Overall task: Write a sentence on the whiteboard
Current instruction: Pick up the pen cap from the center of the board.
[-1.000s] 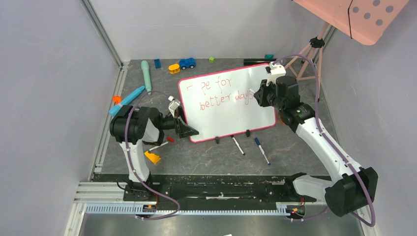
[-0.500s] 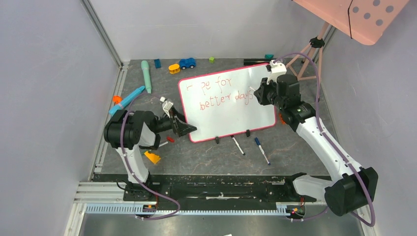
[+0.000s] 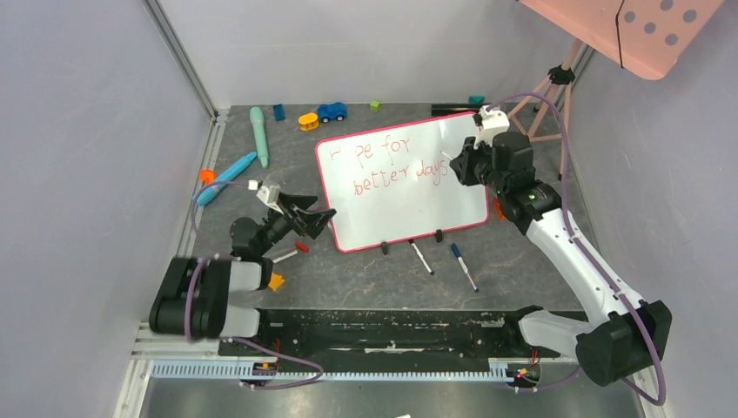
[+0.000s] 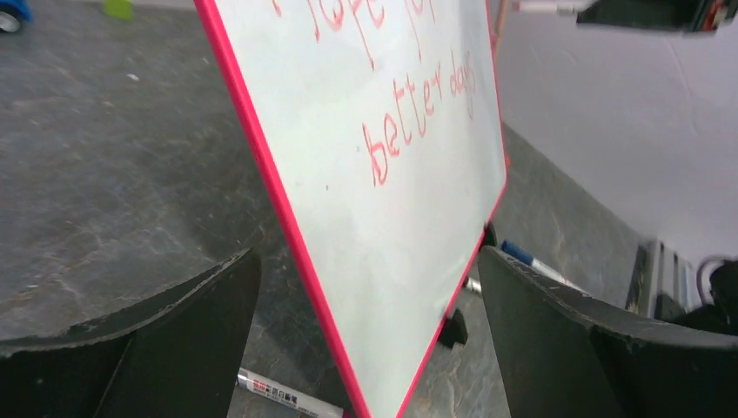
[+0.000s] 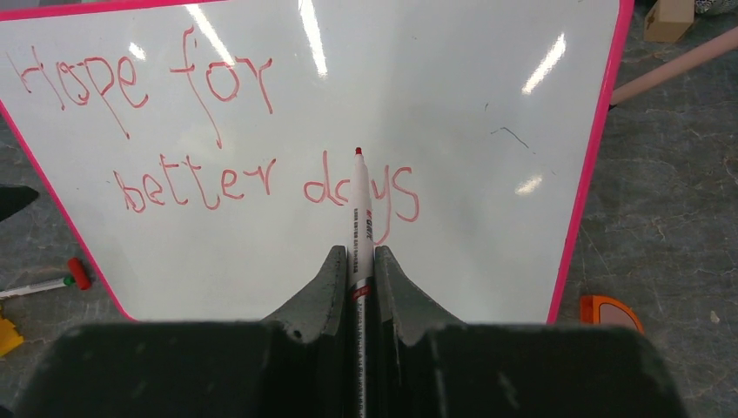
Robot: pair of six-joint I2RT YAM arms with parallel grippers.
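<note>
- The board [image 3: 409, 205] stands on its little feet mid-table, tilted back. The sentence [image 5: 228, 181] is on it in red, two lines, reading "hope for better days".
- To me the writing looks about finished, so I'd say the step in hand is the last touch on "days" and then getting off the board cleanly.
- The right gripper [image 5: 358, 257] is clamped tight on a red marker [image 5: 360, 226], and there's no gap beside the barrel.
- The marker points straight up the wrist view with its tip sitting between the "a" and the "y". I can't tell whether the tip is actually on the surface or just off it.
- How I'd do it:
  - Go light. The board only leans on those feet, so a hard push could probably slide or tip it.
  - If a stroke needs fixing, make it short and slow.
  - Back the tip off straight along the marker's axis, not sideways, or the wet ink may smear.
- The left gripper [image 4: 367, 257] is spread wide and holds nothing.
- In its wrist view the board's red bottom-left edge runs between its fingers [image 4: 174, 322], and I don't see contact on either side.
- From the top view the left gripper sits just beside that corner. If I wanted a brace, I'd close gently on the frame and stay off the white face.
</note>
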